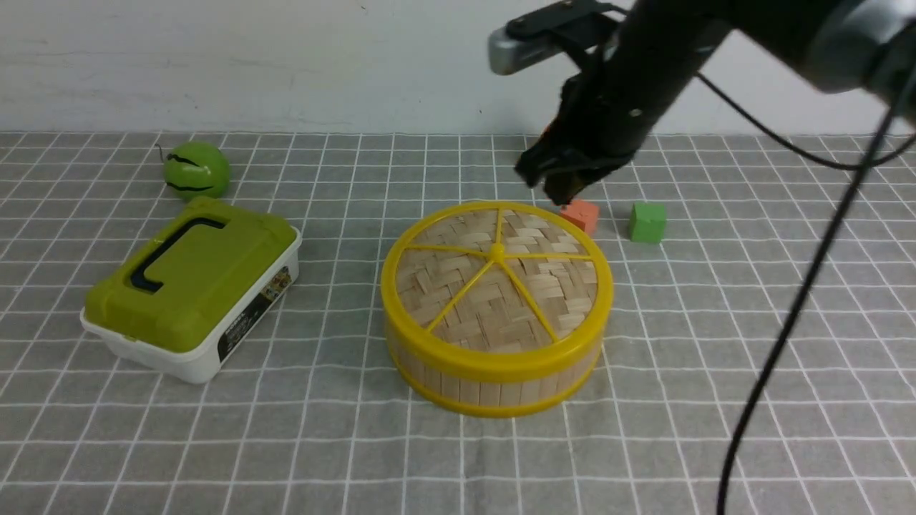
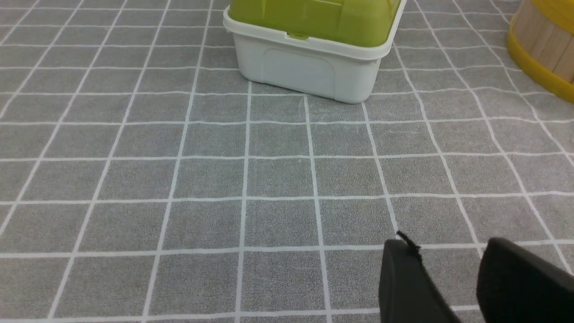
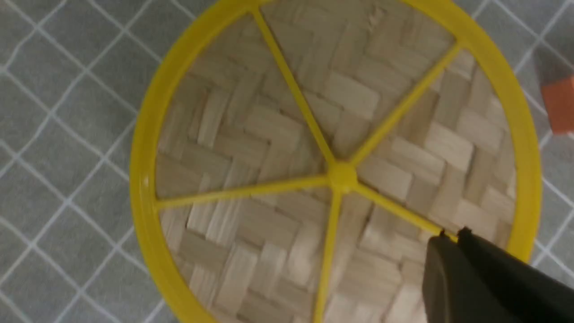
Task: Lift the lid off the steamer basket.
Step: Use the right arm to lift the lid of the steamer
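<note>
1. Sitting flush on the steamer basket [image 1: 494, 386], the lid [image 1: 497, 275] rests at the middle of the checked cloth [image 1: 286, 443], not yet lifted.
2. The step in hand looks like the approach. The right gripper [image 1: 562, 187] hovers above the lid's far edge, touching nothing, its fingers pressed nearly together and empty.
3. Next, I judge, it must spread its fingers, drop onto the lid's centre, pinch, and lift straight up without dragging the basket.
4. The left gripper [image 2: 448, 244] hangs low over bare cloth, fingers apart, holding nothing.
5. Count: one lid, one basket, one orange cube [image 1: 581, 214], one green cube [image 1: 647, 222], one white box [image 1: 193, 286] with a green top, one green ball [image 1: 196, 170].
</note>
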